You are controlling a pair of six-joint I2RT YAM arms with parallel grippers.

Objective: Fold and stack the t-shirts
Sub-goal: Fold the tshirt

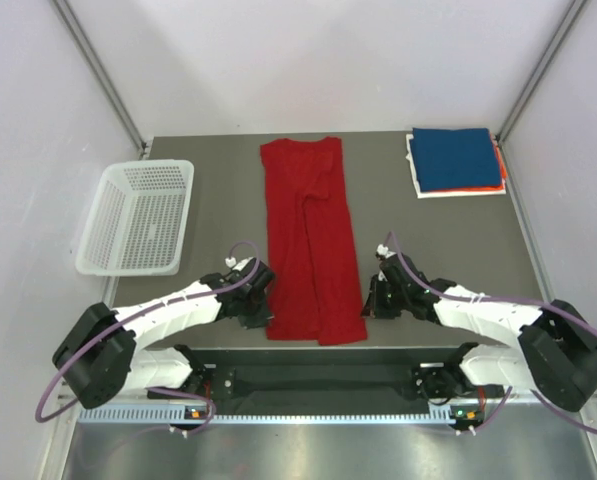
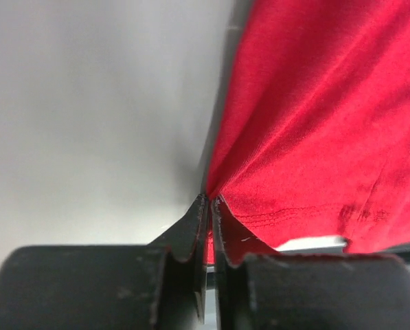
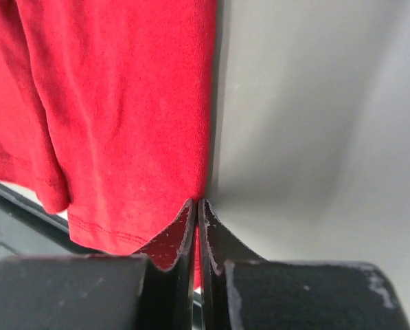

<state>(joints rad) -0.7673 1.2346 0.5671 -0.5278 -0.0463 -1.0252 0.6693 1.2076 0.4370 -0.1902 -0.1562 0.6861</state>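
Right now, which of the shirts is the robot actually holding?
The red shirt, spread out long in the middle: both arms' jaws are pinched shut on its side edges near the hem. The blue-topped folded stack lies apart at the far right.

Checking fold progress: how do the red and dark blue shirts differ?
The red shirt is a long strip mid-table; the dark blue shirt is a compact rectangle, far right. Red is pinched by the left gripper and right gripper; blue sits untouched on a stack. Both lie flat.

Bright, even light is falling on the bench (image 1: 228,170), casting soft shadows. Wrist views are blurring up close.
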